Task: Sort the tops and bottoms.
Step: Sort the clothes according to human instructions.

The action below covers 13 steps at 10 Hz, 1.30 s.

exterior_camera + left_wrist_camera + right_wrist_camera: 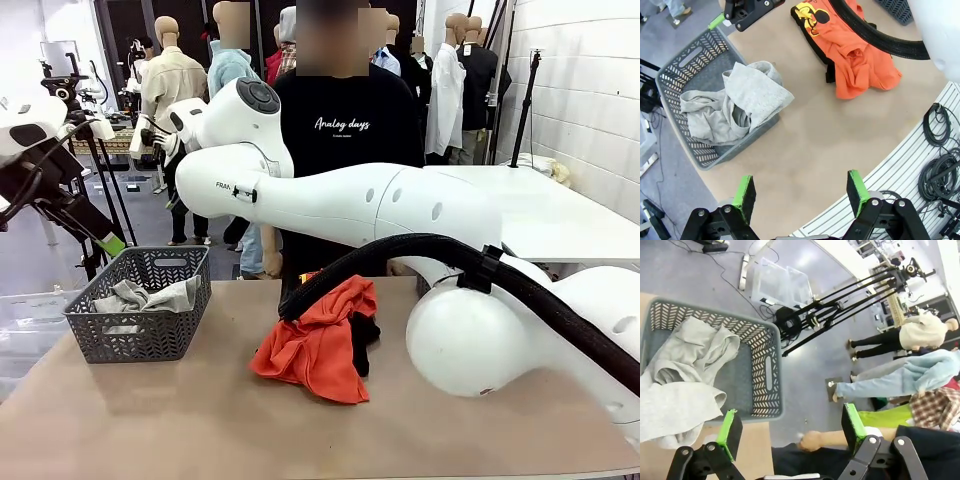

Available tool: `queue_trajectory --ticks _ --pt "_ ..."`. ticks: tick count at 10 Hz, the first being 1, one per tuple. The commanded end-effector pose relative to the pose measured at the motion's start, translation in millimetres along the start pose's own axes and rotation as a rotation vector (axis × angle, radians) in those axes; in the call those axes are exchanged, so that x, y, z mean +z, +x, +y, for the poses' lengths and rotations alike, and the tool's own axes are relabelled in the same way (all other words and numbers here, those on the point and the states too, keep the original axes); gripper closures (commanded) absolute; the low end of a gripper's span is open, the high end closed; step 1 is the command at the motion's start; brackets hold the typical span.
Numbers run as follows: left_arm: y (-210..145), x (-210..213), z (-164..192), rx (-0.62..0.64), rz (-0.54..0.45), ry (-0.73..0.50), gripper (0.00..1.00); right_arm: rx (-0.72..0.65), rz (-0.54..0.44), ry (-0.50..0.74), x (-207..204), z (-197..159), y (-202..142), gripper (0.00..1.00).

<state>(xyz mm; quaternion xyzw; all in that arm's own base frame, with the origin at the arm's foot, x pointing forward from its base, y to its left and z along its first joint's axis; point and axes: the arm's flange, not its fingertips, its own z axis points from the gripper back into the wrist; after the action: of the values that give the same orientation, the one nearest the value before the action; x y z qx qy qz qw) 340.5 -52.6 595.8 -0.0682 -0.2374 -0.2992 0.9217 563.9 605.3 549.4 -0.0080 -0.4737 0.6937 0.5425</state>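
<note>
Two arms, one basket and a heap of clothes, biggest stuff first. The tan tabletop (200, 420) fills the lower half of the front view. The right arm (400, 205) sweeps over it from 3 o'clock up toward 10 o'clock. A person (345, 150) in a black T-shirt with white script stands at 12 o'clock on the far side. The grey lattice basket (140, 345) sits at 9 o'clock on the tabletop, near its left edge. The orange-red top (320, 350) lies crumpled mid-tabletop, at 3 o'clock from the basket and apart from it; the left wrist view shows a yellow and black print on it. The grey top (135, 297) is bunched up inside the basket, one fold hanging over the rim in the left wrist view. A black garment (363, 335) lies under the orange-red top, peeking out on its 3 o'clock side. The left fingers (745, 196) are spread wide with nothing between them, up above the tabletop's edge. The right fingers (730, 432) are wide apart and empty too, hanging past the basket's short end, with the person's hand (812, 441) at 6 o'clock in that view.
</note>
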Motion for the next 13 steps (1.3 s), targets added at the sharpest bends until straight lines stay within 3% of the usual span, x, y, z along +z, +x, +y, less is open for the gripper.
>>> queue_trajectory --ticks 1,13 --pt "-1.1 0.8 0.6 0.009 -0.001 0.003 0.05 0.028 -0.004 -0.006 0.2 0.6 1.7 0.00" --pt "-1.1 0.8 0.6 0.009 -0.001 0.003 0.05 0.028 -0.004 -0.006 0.2 0.6 1.7 0.00"
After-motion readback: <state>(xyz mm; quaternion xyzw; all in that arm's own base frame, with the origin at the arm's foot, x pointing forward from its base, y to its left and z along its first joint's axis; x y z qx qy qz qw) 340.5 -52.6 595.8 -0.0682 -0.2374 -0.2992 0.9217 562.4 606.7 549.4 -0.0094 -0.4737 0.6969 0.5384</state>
